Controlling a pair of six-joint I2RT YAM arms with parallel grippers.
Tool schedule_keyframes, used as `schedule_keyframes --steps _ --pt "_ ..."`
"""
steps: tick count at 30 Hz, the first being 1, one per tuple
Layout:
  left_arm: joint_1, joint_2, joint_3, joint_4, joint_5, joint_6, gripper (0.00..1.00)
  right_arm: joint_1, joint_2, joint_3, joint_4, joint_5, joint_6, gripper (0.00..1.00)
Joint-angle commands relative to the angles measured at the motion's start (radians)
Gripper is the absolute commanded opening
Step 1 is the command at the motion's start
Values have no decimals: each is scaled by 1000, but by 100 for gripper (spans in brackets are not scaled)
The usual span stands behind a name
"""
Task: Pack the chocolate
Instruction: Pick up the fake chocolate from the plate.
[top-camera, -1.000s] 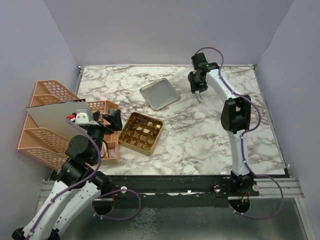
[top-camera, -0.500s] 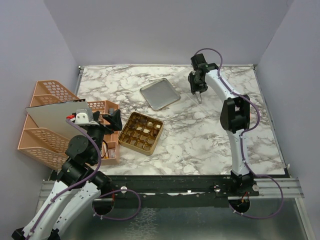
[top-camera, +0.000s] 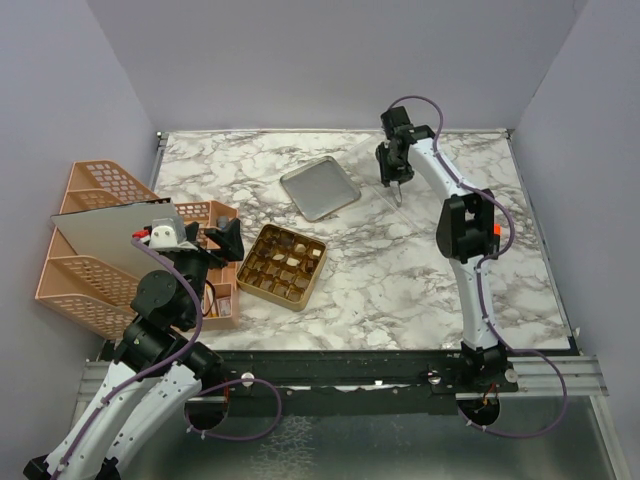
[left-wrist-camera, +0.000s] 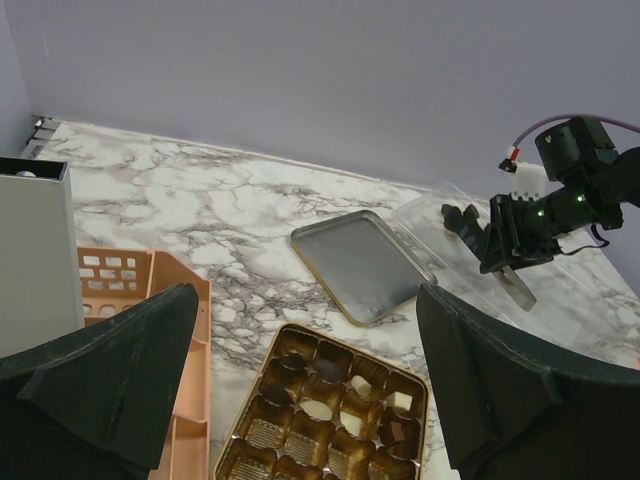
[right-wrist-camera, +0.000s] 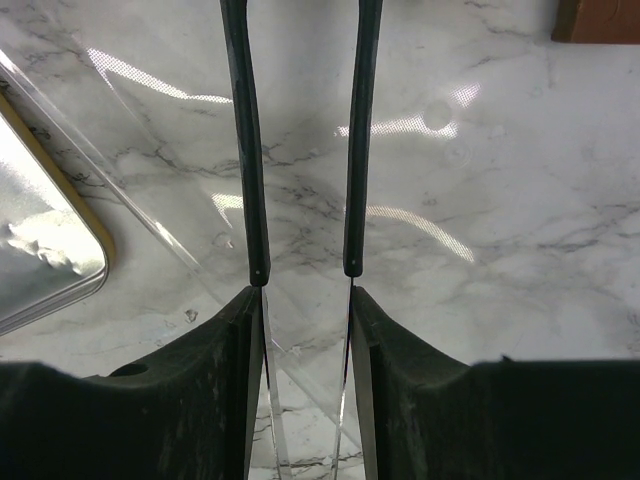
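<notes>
The chocolate (top-camera: 288, 262) is several small dark, brown and cream pieces in some cells of a golden-brown grid tray (top-camera: 252, 283) at the left middle of the table. The pieces (left-wrist-camera: 358, 384) also show in the left wrist view. My left gripper (top-camera: 228, 240) hovers just left of the tray, wide open (left-wrist-camera: 307, 300) and holding nothing. My right gripper (top-camera: 397, 188) is at the far back, pointing down over a clear plastic sheet (right-wrist-camera: 150, 150) lying flat on the marble. It holds a pair of thin tongs, whose arms stand apart with nothing between them (right-wrist-camera: 300, 60).
A silvery square tin with a gold rim (top-camera: 320, 188) lies behind the tray, left of the clear sheet (left-wrist-camera: 440, 215). Peach-coloured desk organisers (top-camera: 95, 185), a grey panel (top-camera: 105, 235) and a peach compartment box (top-camera: 222, 290) crowd the table's left edge.
The right arm has shifted slightly left and back, its gripper staying above the clear sheet. The left arm and the tray have not moved.
</notes>
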Motion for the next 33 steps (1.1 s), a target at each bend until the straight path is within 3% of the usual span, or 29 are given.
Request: schedule_keyframes --steps 1,6,14,22,33 --pt "6 -10 -9 8 -25 7 99 -10 44 55 -46 9 -14 41" --pt "6 -11 -9 8 -28 7 99 -10 39 33 -27 -2 -13 41" --pt "6 -13 -9 9 -28 7 99 -12 89 132 -56 -12 -36 41" --pt "6 -16 -9 9 -32 7 99 -11 27 35 -29 -34 -37 40" --pt "6 -19 -9 7 -31 7 99 -12 55 97 -35 -2 -48 40"
